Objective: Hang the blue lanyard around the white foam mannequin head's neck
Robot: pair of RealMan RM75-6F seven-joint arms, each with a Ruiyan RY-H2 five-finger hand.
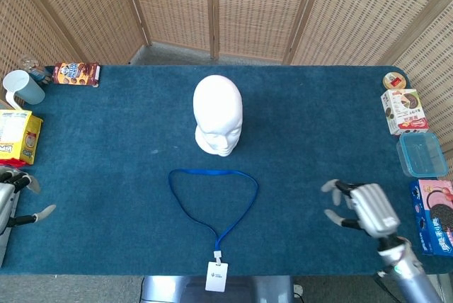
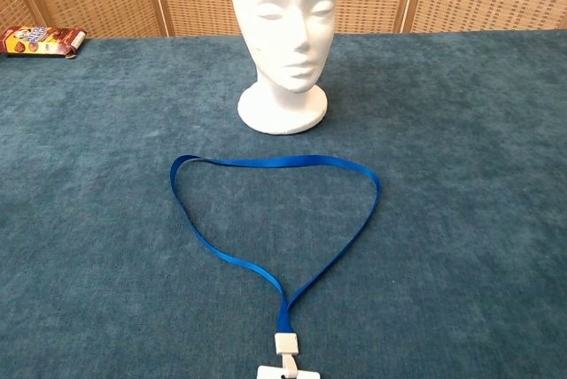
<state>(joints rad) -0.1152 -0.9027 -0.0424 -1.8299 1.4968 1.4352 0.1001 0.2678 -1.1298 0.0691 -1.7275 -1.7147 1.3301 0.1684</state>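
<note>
We see the blue lanyard (image 1: 212, 200) lying flat on the blue cloth at the centre of the frame, its loop spread wide and its strap running down to a white badge (image 1: 216, 275) at the bottom edge. Just above the loop stands the white foam mannequin head (image 1: 218, 113), upright and facing the lower edge; the lanyard does not touch it.

Our right hand (image 1: 362, 209) hovers at the lower right of the head view, fingers apart and holding nothing, well apart from the loop. Our left hand (image 1: 15, 200) sits at the lower left edge, only partly in frame; the fingers we can see are spread, and nothing is in them.

We judge the task not yet begun. The risks lie in the pickup: the strap is thin and flat against the pile, so fingers may slide over it or snag the cloth. If we lift one side only, the loop may collapse and no longer pass over the crown. The foam head looks light, so a dragging strap could tip it.
</note>
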